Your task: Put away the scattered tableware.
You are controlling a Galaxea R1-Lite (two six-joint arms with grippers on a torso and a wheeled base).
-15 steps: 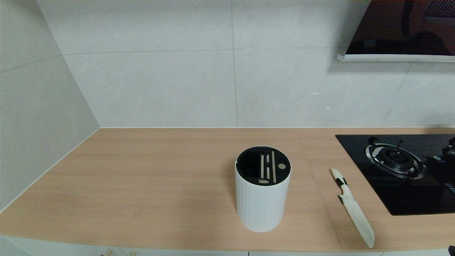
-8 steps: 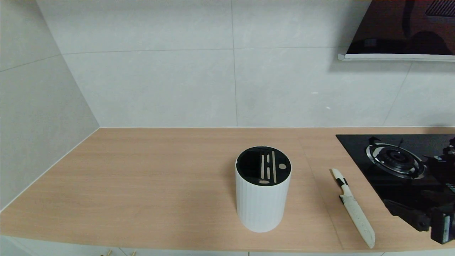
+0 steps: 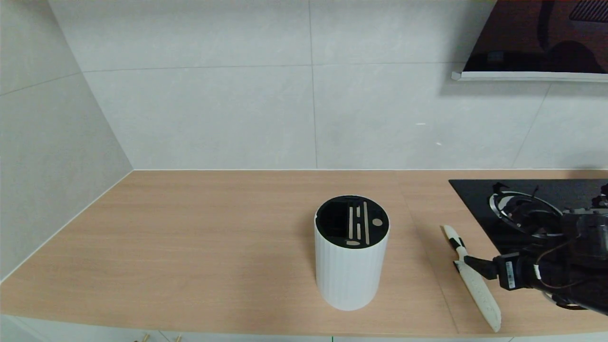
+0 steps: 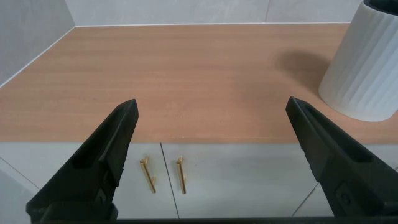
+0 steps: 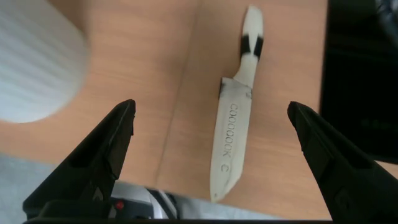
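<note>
While it gapes, right gripper (image 5: 210, 111) hovers above knife (image 5: 233, 146).

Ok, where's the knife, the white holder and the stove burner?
knife (image 5: 235, 112): right wrist view, on the blade near the handle.
white holder (image 3: 350, 270): head view, on its ribbed side.
stove burner (image 3: 520, 209): head view, near its middle.

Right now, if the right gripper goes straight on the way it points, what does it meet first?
Most likely the knife. It lies flat on the counter, in line with the gap of the open right gripper. How far above it the gripper hangs is unclear.
</note>
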